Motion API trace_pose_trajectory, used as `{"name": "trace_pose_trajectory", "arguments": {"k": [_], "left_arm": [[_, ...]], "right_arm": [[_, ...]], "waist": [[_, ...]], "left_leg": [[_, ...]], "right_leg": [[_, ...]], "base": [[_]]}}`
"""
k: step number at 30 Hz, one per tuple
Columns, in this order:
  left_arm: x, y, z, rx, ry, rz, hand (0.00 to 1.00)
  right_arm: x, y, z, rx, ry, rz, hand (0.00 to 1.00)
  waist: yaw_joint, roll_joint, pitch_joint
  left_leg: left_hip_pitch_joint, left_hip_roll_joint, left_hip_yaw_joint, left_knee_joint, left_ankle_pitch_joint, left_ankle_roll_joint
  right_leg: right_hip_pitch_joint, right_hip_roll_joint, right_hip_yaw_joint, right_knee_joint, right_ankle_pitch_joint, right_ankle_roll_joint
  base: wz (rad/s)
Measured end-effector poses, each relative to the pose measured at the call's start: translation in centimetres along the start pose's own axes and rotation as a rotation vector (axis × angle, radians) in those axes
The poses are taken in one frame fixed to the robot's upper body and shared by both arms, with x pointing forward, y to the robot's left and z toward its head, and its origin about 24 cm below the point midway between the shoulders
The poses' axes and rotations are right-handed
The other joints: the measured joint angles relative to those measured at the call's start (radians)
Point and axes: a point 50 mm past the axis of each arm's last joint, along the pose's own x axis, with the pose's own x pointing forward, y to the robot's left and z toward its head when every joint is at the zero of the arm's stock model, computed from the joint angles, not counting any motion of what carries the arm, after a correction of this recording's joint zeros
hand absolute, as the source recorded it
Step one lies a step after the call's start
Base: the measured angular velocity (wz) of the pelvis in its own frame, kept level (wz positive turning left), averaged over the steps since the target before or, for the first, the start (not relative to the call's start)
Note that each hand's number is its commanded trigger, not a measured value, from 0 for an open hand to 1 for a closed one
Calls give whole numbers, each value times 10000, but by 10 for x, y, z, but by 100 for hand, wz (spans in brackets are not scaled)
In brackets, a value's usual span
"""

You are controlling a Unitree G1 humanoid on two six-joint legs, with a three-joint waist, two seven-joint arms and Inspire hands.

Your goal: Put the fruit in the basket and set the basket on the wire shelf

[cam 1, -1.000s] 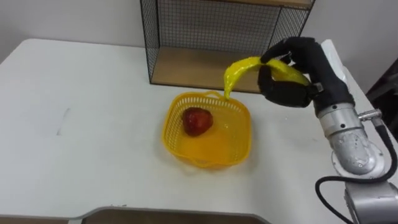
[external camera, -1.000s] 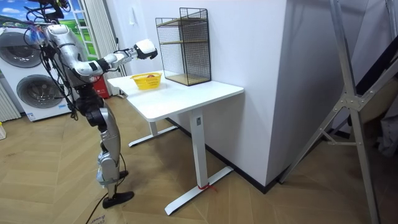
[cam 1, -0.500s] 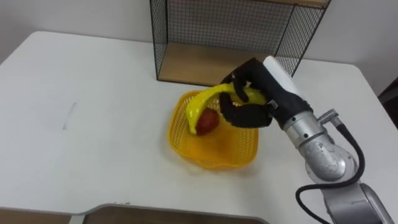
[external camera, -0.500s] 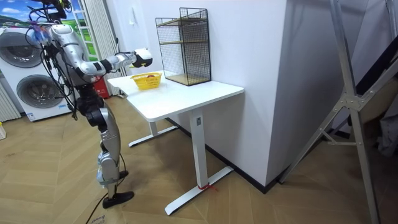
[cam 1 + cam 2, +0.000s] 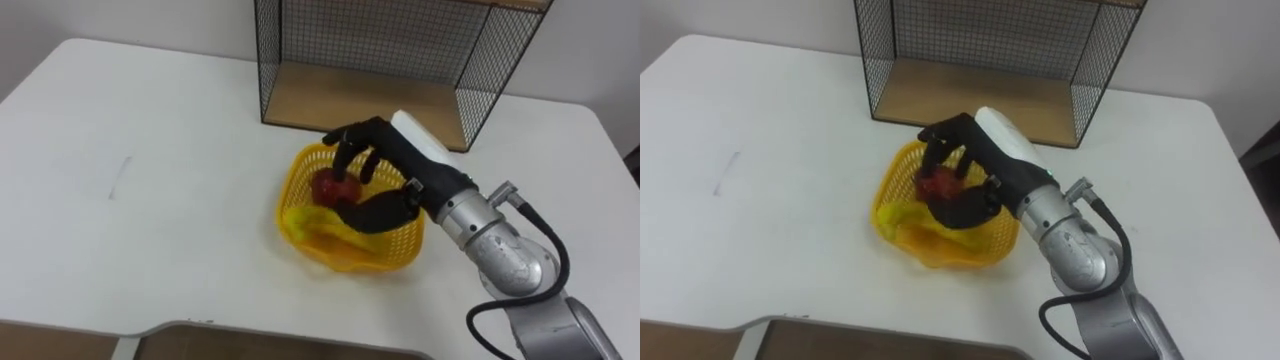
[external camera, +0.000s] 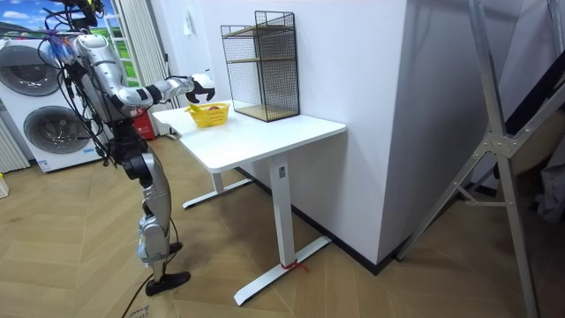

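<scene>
A yellow plastic basket stands on the white table in front of the black wire shelf. Inside it lie a red apple and a yellow banana, the banana along the basket's near left side. My right hand reaches into the basket from the right, open, with its fingers spread over the apple and its thumb low above the banana. In the room view the robot stands at the table's end with that hand over the basket.
The wire shelf's wooden bottom board lies just behind the basket, with its front open. The room view has a second shelf level above it and washing machines behind the robot. Bare table spreads to the left.
My right hand came down and to the left with the banana, from beside the basket into it. The banana now lies in the basket and the fingers have opened.
</scene>
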Motion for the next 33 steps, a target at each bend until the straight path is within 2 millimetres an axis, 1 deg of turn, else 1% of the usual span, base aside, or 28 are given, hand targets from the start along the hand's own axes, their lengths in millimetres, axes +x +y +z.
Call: {"name": "trace_pose_trajectory", "arguments": {"k": [4,9,19,22,24,27,28,29,30,31,32,33], "left_arm": [[0,0,1,37,-29,1,0],[1,1,4,84,-98,43,0],[1,1,4,146,-110,90,0],[1,1,4,189,-127,95,0],[1,2,5,181,-212,129,0],[0,3,6,-85,-317,292,0],[1,3,4,-207,-294,307,0],[1,2,3,-266,-251,294,0],[0,1,0,-325,-157,268,0],[0,1,-2,-392,-135,275,0],[0,0,-7,-445,-20,253,0],[-1,-1,-9,-643,39,288,0]], "right_arm": [[1,4,-1,137,122,101,0],[1,4,-1,149,140,116,0],[1,4,-4,156,262,146,0],[1,4,-3,326,221,122,0],[1,4,-3,425,198,50,0],[1,3,-3,739,88,-215,0],[1,2,-2,762,44,-336,0],[1,2,-2,817,29,-387,0],[1,0,-2,1183,-32,-490,0],[1,-3,-2,1593,-120,-656,0],[0,-5,-2,1859,-179,-777,0],[-1,-11,-2,2394,-343,-1104,0]], "waist": [[-11,14,21],[-20,22,26],[-70,19,23],[-52,-6,9],[-41,-2,20],[-61,-37,57],[-65,-20,77],[-80,-25,73],[-112,-33,68],[-134,-1,87],[-132,3,87],[-144,20,85]], "left_leg": [[-22,0,1,9,0,0],[-20,0,4,44,0,0],[-63,3,24,-4,-1,0],[-53,2,24,32,0,0],[-37,2,24,29,0,0],[0,3,25,20,0,0],[0,2,24,19,0,0],[8,2,25,20,0,0],[13,-2,6,26,0,0],[10,-3,-5,29,0,0],[12,-3,-7,38,0,0],[17,-3,-35,76,-1,0]], "right_leg": [[-13,0,-6,-1,0,0],[-34,-4,-23,4,1,-2],[-44,-5,-49,13,9,-6],[-35,-5,-25,11,9,-5],[-22,-5,-21,2,9,-5],[8,-5,-18,-9,9,-5],[10,-5,-12,-9,9,-5],[10,-6,-2,-7,9,-5],[26,-8,-12,-8,9,-5],[30,-8,-26,-9,9,-4],[31,-8,-39,-10,10,-4],[34,-8,-78,-13,10,-3]], "base": [[0],[0],[0],[0],[0],[0],[0],[0],[0],[0],[4],[8]]}}
